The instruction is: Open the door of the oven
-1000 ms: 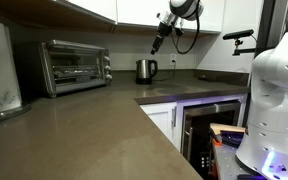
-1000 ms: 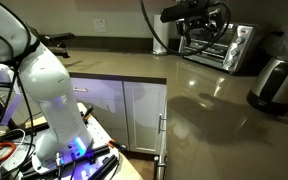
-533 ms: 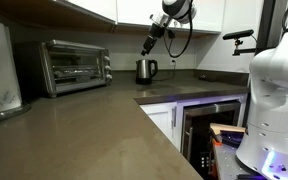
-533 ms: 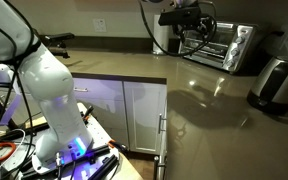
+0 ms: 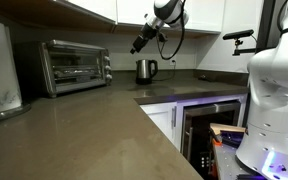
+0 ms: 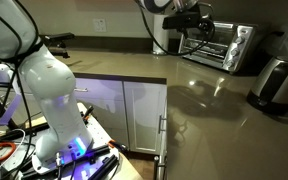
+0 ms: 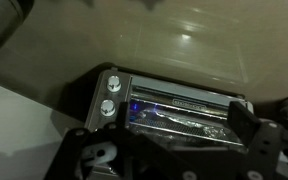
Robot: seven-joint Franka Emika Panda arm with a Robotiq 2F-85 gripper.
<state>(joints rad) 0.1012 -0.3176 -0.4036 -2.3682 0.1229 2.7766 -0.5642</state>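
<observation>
Stainless-steel oven on the bench, ahead of and below the hand, well apart. Wrist view blurred: a dark finger cuts off one end of the oven; bar handle not resolvable. In an exterior view the hand overlaps the oven, outline unclear. Door: glass in silver frame, upright, shut. Hand: fingers spread wide, empty, touching nothing.

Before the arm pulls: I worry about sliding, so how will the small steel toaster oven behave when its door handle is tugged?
The small boxy stainless-steel toaster oven sits on the smooth brown countertop, so a tug may slide it. Its metal-framed glass door looks stiff, likely swinging as one piece, and breakable if knocked.
</observation>
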